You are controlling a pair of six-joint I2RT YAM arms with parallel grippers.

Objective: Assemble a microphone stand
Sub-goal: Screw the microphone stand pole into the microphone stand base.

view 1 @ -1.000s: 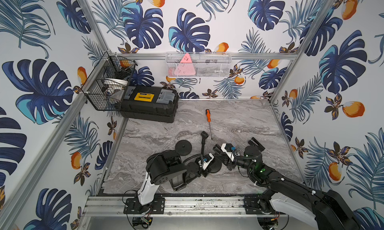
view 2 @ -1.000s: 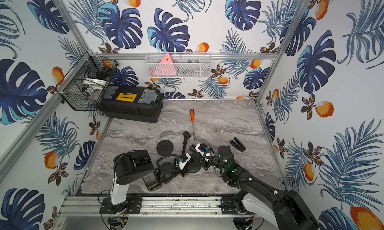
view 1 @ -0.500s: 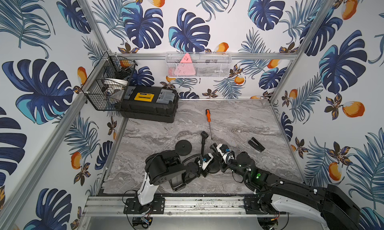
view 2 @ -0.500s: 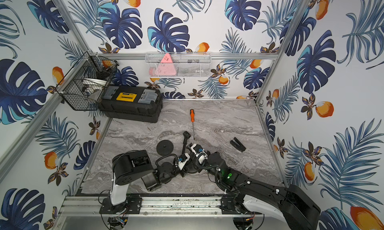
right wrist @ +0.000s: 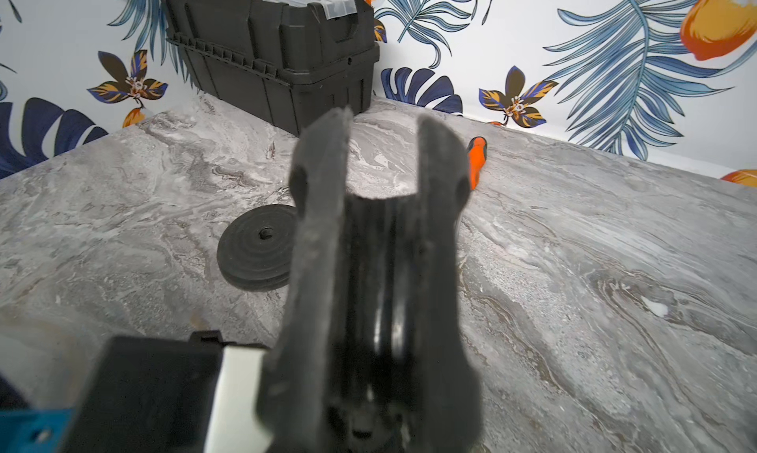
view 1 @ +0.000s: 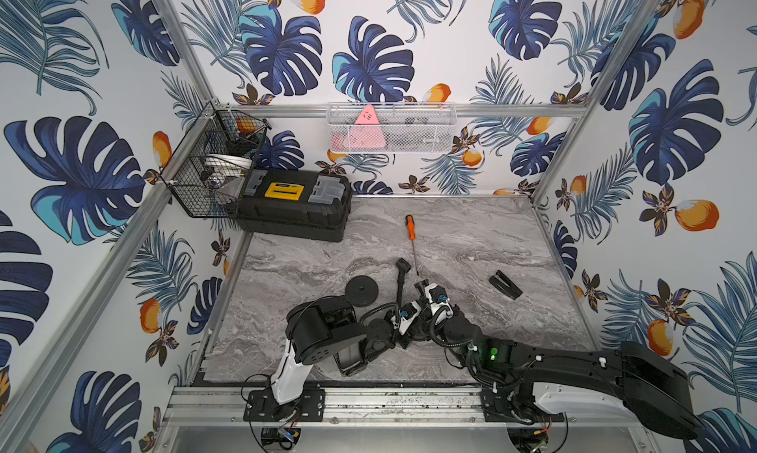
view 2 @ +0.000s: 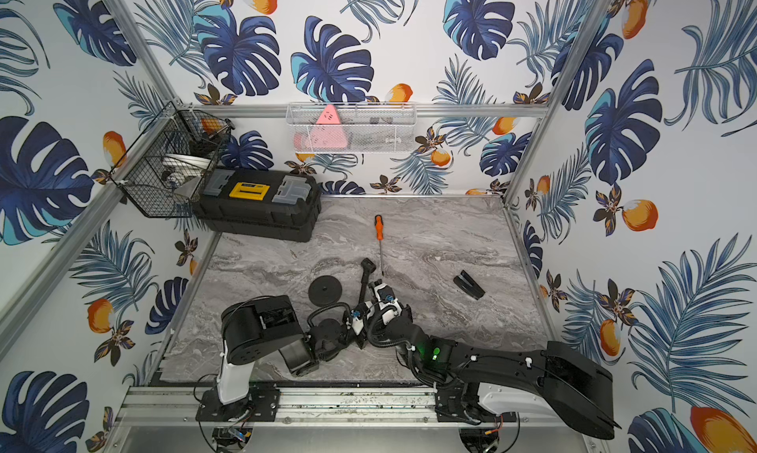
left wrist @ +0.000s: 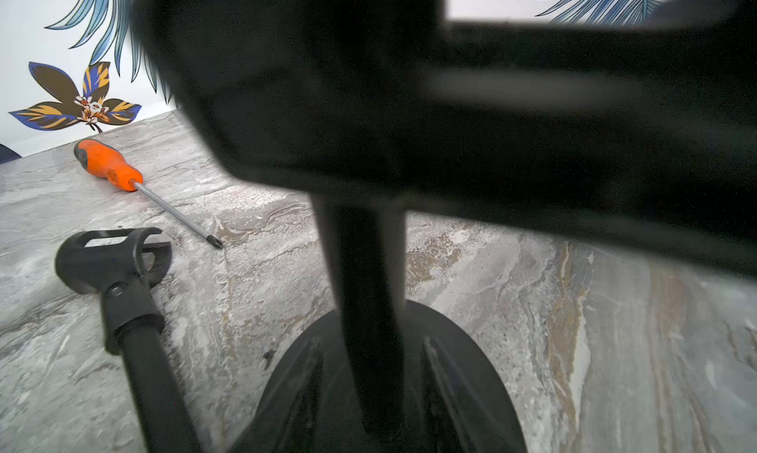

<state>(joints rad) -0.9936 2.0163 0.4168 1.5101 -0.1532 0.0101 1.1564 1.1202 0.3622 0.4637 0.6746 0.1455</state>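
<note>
My right gripper (view 1: 418, 286) (right wrist: 383, 121) is shut on a black ribbed round part (right wrist: 381, 291) held deep between its fingers. My left gripper (view 1: 409, 328) (left wrist: 368, 348) sits right beside it, low over the table. In the left wrist view a dark upright piece (left wrist: 364, 291) hangs from the right gripper onto a black round disc (left wrist: 471, 373). The left fingers (left wrist: 436, 369) flank that piece with narrow gaps. The pole with the microphone clip (view 1: 400, 279) (left wrist: 110, 258) lies beside both grippers. A black base disc (view 1: 361, 291) (right wrist: 256, 254) lies flat to its left.
An orange-handled screwdriver (view 1: 409, 227) lies just behind the pole. A small black clip (view 1: 505, 284) rests to the right. A black toolbox (view 1: 295, 205) stands at the back left under a wire basket (view 1: 213, 164). A white mesh shelf (view 1: 391, 127) hangs on the back wall.
My right arm has turned its gripper almost in place beside the left one, uncovering the small black clip. The left jaws have narrowed. The left arm has barely moved.
</note>
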